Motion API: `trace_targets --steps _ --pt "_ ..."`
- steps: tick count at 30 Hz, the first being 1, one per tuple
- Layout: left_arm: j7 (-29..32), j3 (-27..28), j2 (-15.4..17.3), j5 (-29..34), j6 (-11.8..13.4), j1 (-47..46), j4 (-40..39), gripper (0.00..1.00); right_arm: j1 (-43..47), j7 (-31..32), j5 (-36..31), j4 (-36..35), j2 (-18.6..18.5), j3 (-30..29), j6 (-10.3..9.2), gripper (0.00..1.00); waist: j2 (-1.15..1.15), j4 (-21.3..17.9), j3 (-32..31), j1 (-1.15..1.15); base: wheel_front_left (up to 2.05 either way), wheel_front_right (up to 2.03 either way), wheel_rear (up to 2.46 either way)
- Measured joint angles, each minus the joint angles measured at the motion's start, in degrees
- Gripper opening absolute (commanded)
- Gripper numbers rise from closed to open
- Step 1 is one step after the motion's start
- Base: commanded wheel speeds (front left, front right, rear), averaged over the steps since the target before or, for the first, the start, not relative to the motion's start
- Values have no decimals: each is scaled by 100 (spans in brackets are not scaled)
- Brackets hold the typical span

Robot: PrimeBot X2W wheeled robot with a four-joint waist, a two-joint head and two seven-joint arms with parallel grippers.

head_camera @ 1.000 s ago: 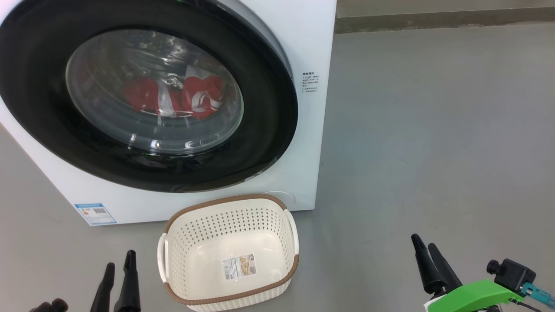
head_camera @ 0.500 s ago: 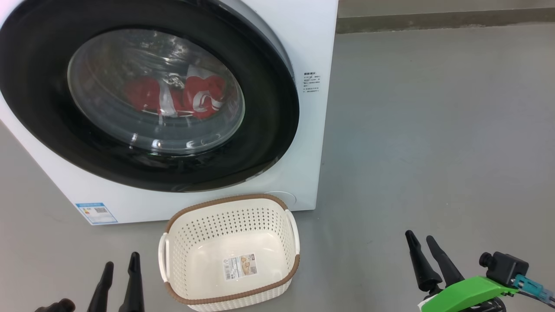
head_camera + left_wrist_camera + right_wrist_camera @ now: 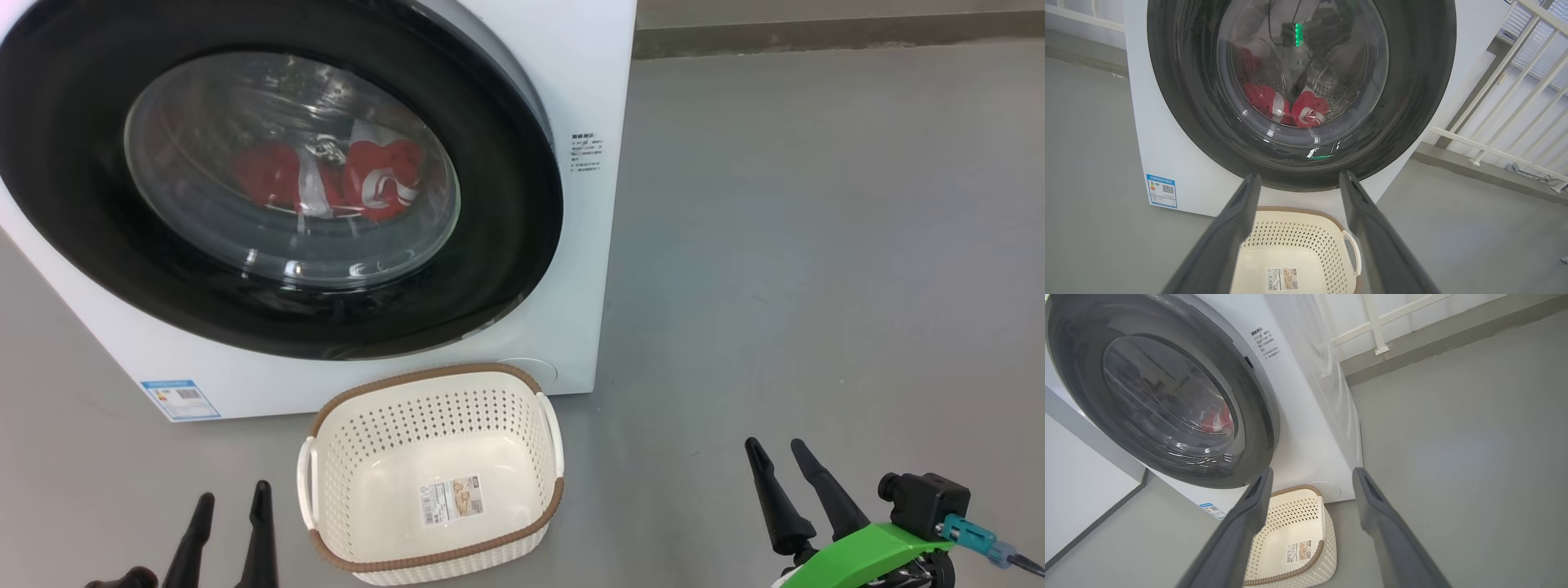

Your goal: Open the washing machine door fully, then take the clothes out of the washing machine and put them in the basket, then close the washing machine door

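Note:
The white washing machine (image 3: 571,73) stands at the upper left with its black-rimmed round door (image 3: 506,204) against its front. Red clothes (image 3: 384,180) with white trim lie in the drum behind the glass, and the clothes (image 3: 1306,110) show again through the door (image 3: 1412,81) in the left wrist view. On the floor before the machine sits the cream basket (image 3: 433,474) with nothing in it. My left gripper (image 3: 231,495) is open at the lower left, beside the basket. My right gripper (image 3: 774,448) is open at the lower right, well clear of the machine.
Grey floor (image 3: 816,245) stretches to the right of the machine. A low kerb (image 3: 816,37) runs along the far edge, and a white railing (image 3: 1515,81) stands behind the machine. A blue label (image 3: 180,396) marks the machine's lower left front.
My right gripper has shifted a little to the left. My left gripper has edged slightly right and down. The machine, door and basket have stayed put.

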Motion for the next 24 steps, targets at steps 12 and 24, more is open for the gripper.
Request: trace_targets --steps 12,24 --pt "-202 -11 26 781 -1 10 -71 100 -7 -187 -749 -41 -13 36 0 100 0 -29 57 0 0 0 0" --pt "-389 -55 45 1504 -1 117 -89 100 -4 -393 -1536 -111 -5 -85 0 100 0 -15 66 0 0 0 0"
